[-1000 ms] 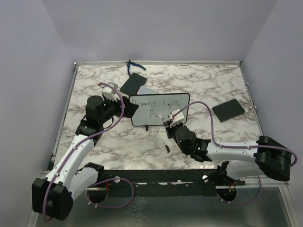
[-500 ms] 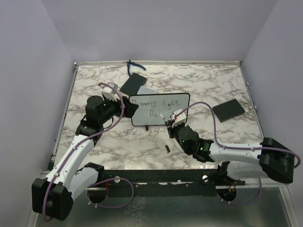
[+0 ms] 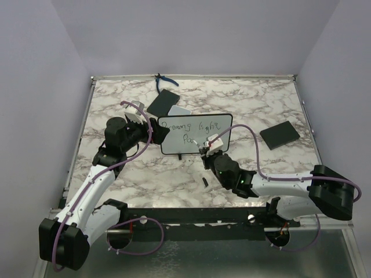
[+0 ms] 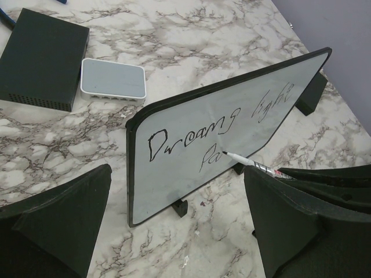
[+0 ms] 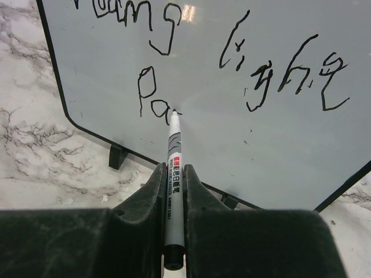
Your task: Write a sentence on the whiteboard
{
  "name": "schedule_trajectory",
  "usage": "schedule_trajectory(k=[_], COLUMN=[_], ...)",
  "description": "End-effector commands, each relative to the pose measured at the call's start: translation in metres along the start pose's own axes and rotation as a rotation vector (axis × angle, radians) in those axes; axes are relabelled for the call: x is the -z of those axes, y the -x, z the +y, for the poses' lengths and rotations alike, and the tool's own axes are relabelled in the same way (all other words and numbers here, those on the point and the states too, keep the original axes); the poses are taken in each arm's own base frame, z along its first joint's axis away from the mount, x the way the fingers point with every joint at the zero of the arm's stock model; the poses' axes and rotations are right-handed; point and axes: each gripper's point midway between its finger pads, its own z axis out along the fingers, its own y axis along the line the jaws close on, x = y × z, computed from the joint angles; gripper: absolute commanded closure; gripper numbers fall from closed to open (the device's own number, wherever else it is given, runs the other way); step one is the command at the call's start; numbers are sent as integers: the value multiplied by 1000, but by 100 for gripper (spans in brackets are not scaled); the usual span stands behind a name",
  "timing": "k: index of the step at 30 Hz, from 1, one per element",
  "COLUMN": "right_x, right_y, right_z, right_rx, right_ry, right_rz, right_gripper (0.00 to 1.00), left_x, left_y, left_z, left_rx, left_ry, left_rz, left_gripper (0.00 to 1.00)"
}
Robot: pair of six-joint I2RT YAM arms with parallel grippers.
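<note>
Now the right arm reaches low over the marble surface (image 3: 261,110) to the whiteboard (image 3: 194,134), which stands up on its little feet in the middle. The right hand (image 3: 207,147) is squeezed tight on a marker (image 5: 174,156), and its tip touches the board just after "Pa" in the sentence (image 4: 191,134). The left arm bends in, and the left hand (image 3: 152,128) sits by the board's left edge, fingers wide apart.

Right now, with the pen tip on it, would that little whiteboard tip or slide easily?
Probably somewhat tippy: the whiteboard stands on small feet, so a firm push from the marker might rock it backward. It looks thin and rigid, likely light, so it could slide on the smooth marble table. The left gripper sits open at its edge, not clamping it.
</note>
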Motion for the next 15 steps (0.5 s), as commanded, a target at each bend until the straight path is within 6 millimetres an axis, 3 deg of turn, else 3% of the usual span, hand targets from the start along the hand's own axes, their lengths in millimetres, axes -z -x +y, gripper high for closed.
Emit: schedule_trajectory(k=[1,15], right_x=[-6,-3], right_y=[18,13], right_z=[0,-17], right_rx=[-18,-23], right_ry=[-21,-114], right_rz=[-48,-30], right_gripper=[99,99], left_x=[2,3], left_y=[4,4], left_z=[1,1], left_rx=[-15,-15], left_ry=[6,3], left_rz=[-14,-16], left_gripper=[3,3])
